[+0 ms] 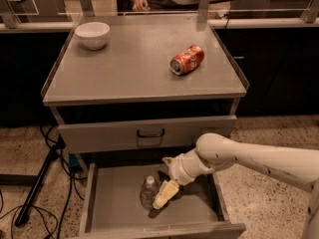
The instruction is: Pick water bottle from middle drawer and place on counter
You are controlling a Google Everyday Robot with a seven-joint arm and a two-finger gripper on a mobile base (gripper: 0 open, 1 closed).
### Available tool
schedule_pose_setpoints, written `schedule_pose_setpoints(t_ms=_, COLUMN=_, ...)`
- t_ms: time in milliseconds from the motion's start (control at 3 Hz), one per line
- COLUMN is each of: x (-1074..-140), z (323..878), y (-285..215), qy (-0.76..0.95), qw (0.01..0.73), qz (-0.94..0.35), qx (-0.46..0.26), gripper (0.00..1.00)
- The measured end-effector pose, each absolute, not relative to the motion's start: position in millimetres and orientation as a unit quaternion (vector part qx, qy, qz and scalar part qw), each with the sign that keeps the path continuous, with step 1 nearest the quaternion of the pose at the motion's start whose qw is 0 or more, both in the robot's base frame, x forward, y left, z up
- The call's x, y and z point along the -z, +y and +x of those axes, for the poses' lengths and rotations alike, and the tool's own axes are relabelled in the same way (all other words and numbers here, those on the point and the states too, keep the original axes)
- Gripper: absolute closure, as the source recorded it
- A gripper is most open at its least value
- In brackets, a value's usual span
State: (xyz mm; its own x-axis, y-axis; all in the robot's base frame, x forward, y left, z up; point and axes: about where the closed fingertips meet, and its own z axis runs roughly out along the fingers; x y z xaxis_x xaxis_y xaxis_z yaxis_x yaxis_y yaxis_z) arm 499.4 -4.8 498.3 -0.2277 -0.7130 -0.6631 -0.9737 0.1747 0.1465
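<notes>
One step in hand, by judgement the grasp itself: gripper (160, 197) down inside the middle drawer (113, 199), close against the water bottle (147, 192), upright just to its left in view. Spread or clamped: spread wide. Next, probably: securing a hold on slick, rounded clear plastic under the pale cap, then lifting clear of low grey metal walls toward the flat matte counter (132, 66), above and behind the gripper.

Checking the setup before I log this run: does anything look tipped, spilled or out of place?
Only the soda can: it lies on its side on the counter, no spill visible. The water bottle stands in the middle drawer, with the gripper beside it.
</notes>
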Motion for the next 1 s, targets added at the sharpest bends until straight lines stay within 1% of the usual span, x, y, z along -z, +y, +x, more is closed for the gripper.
schedule_pose_setpoints(t_ms=333, x=-467.9, z=482.6, y=11.3, qy=0.713, qw=0.216, qz=-0.592, qx=-0.306, gripper=0.00)
schedule_pose_setpoints(t_ms=1000, x=-459.7, z=478.9, y=17.9, qy=0.703, qw=0.211, qz=-0.601, qx=-0.316, gripper=0.00)
